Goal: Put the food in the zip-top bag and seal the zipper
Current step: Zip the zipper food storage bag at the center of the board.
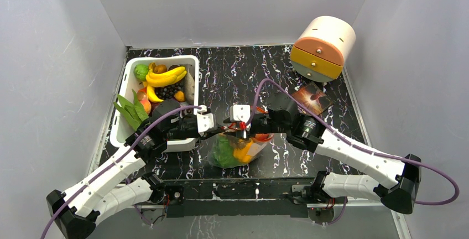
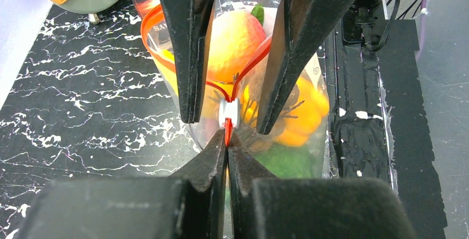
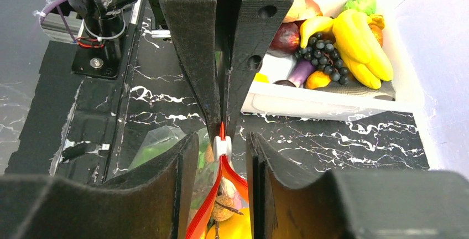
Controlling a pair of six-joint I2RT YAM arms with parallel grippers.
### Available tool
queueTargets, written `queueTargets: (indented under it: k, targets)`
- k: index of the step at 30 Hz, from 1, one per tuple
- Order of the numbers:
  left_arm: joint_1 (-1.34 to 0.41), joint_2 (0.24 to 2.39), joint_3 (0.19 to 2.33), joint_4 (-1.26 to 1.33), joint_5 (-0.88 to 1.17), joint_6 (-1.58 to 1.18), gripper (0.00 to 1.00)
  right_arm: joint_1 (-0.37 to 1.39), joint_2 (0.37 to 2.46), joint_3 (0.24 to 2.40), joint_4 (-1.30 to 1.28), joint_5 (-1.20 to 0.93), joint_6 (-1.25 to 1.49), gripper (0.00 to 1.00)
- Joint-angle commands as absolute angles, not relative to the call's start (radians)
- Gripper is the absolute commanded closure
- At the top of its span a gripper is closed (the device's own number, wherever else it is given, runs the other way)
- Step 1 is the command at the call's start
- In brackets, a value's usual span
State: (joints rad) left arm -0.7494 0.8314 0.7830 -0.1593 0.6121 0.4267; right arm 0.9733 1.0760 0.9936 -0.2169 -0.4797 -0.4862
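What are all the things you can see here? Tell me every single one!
zip-top bag: one, clear, middle of the table, near the arms
zipper: one, red-orange, along the bag's mouth, partly open
slider: one, white, on the zipper
food in the bag: several pieces, orange, yellow, green
white tub: one, left side of the table
food in the tub: many pieces; yellow bananas, dark grapes, green lettuce over the tub's edge
round drawer box: one, cream, orange, yellow, far right
packet: one, dark brown, beside the drawer box
table: one, black with white veins
left gripper: one, black, shut on the zipper
right gripper: one, black, open, either side of the slider
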Motion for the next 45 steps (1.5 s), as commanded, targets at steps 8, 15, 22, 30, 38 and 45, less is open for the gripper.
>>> queueTargets:
  k: [8, 15, 22, 30, 38, 45]
  targets:
    - [-0.749, 0.815, 0.788, -0.133, 0.656, 0.442, 1.00, 0.974, 1.084, 1.046, -0.173, -0.487, -0.466, 0.75]
    - [-0.748, 0.788, 0.773, -0.125, 0.646, 0.432, 1.00, 0.974, 1.043, 1.030, -0.203, -0.441, -0.481, 1.00]
    - [-0.749, 0.765, 0.771, -0.113, 0.667, 0.408, 1.00, 0.973, 1.010, 1.027, -0.267, -0.371, -0.498, 1.00]
    - [-0.749, 0.768, 0.771, -0.103, 0.686, 0.387, 1.00, 0.974, 0.996, 1.022, -0.296, -0.386, -0.492, 1.00]
    - [-0.749, 0.741, 0.760, -0.089, 0.635, 0.387, 1.00, 0.974, 0.976, 1.016, -0.343, -0.361, -0.486, 0.99]
    - [-0.748, 0.733, 0.740, -0.039, 0.633, 0.359, 1.00, 0.972, 0.976, 1.028, -0.350, -0.363, -0.479, 1.00]
